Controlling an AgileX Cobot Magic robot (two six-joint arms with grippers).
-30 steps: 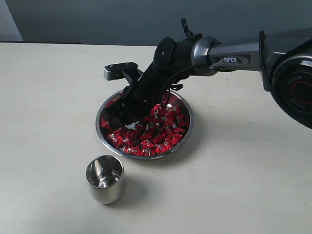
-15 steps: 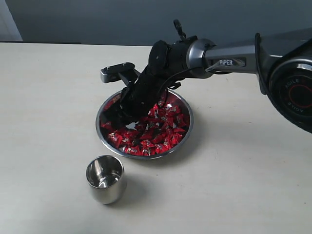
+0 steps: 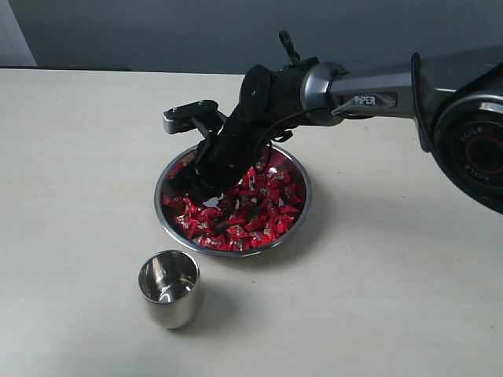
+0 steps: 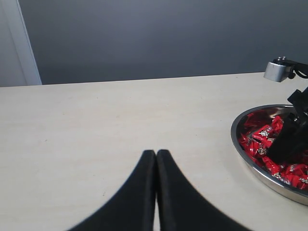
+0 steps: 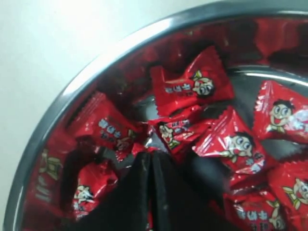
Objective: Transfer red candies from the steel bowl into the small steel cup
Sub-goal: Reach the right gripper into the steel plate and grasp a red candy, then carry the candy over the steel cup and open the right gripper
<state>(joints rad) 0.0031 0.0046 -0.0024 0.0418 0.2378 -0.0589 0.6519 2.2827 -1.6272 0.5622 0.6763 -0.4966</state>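
**Right gripper (image 3: 191, 187) closed among the red candies (image 3: 236, 224)**
Nearest us, the small steel cup (image 3: 168, 289) stands upright with no candy showing inside, just short of the steel bowl (image 3: 236, 250) beyond it. We judge the sweets heaped there light, with slick, crinkly wrappers, best pinched at a twisted end. The jaws meet at the bowl's left side. We cannot tell whether a wrapper is caught, and neighbouring sweets crowd the tips. The left gripper (image 4: 155, 153), pressed closed and holding nothing, hovers over bare table (image 4: 96, 125).

Beige tabletop (image 3: 393, 298); grey wall (image 3: 157, 31) behind w/ white strip (image 3: 12, 31).
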